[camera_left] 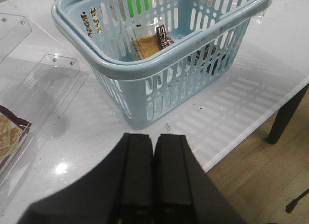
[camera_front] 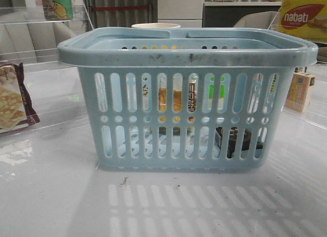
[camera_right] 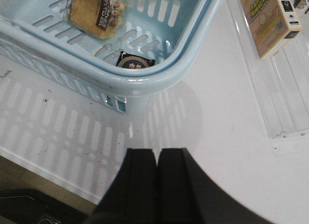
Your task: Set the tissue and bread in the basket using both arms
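Both grippers are empty with fingers pressed together: the left gripper (camera_left: 153, 185) hovers over bare table short of the basket (camera_left: 120, 72), the right gripper (camera_right: 157, 185) likewise off its corner. Inside, the bread (camera_left: 150, 40) leans against the far wall and the tissue (camera_right: 133, 63) lies flat on the floor in the corner. Placement looks done; what remains is probably only parking both arms clear of the rim.
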